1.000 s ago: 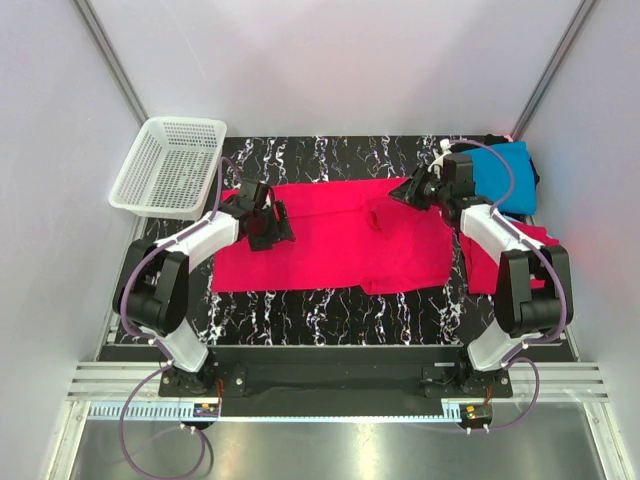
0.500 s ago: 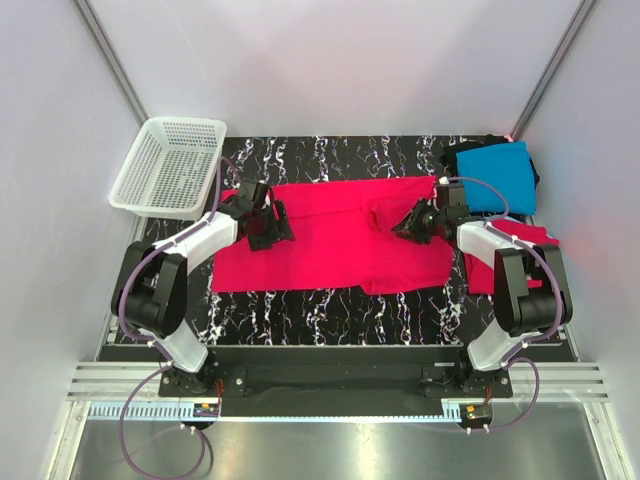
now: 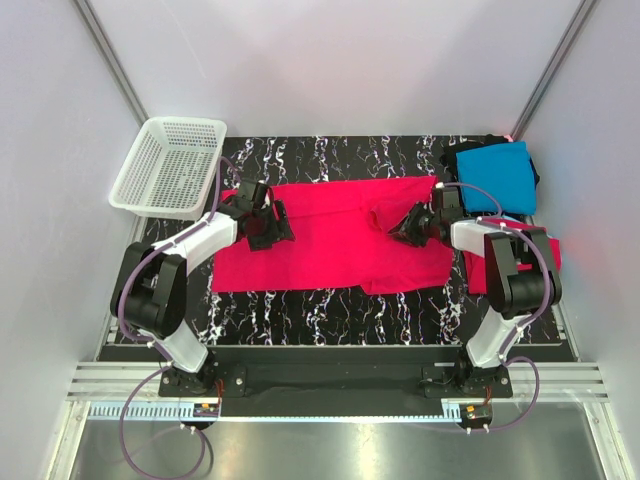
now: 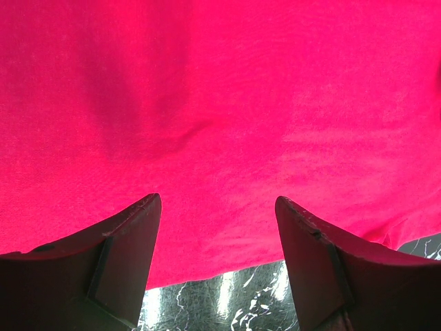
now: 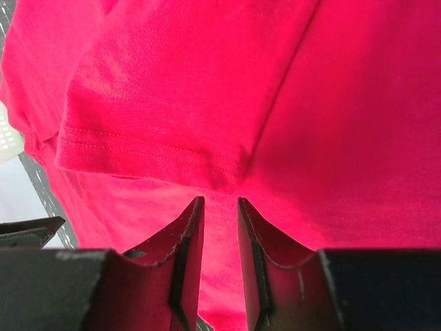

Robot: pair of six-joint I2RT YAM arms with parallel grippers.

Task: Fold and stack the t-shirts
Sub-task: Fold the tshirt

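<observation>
White basket [image 3: 168, 165] sits at far left, out of the way. Left hand [image 3: 264, 228] hangs wide open over the left end of the red t-shirt [image 3: 330, 245], gripping nothing. Shirt's partly folded on the worktop [image 3: 330, 305], ready for more folding I'd guess. Right hand [image 3: 408, 227], barely open and empty, lines up on the sleeve hem [image 5: 151, 155]. Blue t-shirt [image 3: 497, 175] waits far right
</observation>
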